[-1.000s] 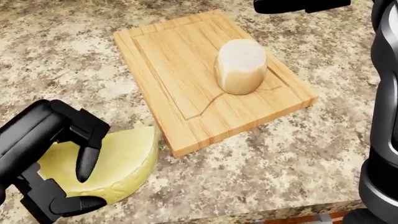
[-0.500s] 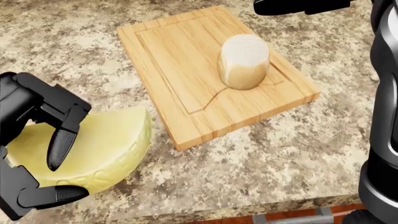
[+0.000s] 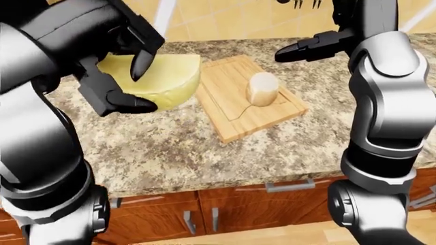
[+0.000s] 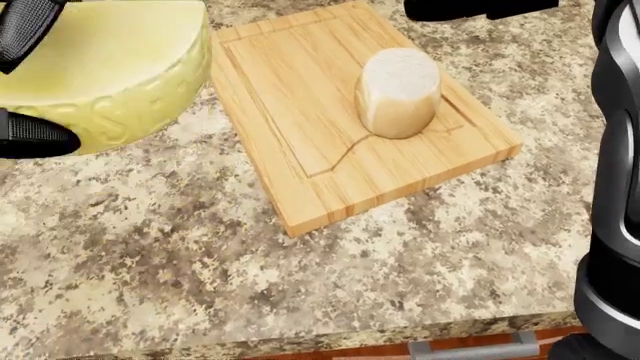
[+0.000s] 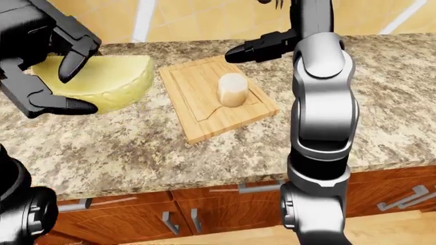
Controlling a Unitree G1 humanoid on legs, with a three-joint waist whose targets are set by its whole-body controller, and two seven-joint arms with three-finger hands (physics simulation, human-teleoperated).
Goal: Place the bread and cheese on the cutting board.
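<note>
Yellow cheese (image 4: 105, 64) lifted, beside cutting board (image 4: 300, 105)

My speckled granite table (image 4: 300, 292) carries only the wooden cutting board (image 4: 290, 112), lying flat, with the bread (image 4: 398, 91) upright on it.

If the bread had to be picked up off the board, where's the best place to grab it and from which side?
Probably the bread round its curved sides, about mid-height, coming down from above. It stands upright on its flat cut end on the cutting board, so fingers could straddle it. The right hand, open above the board's upper edge, is nearer; the left hand already holds the cheese.
</note>
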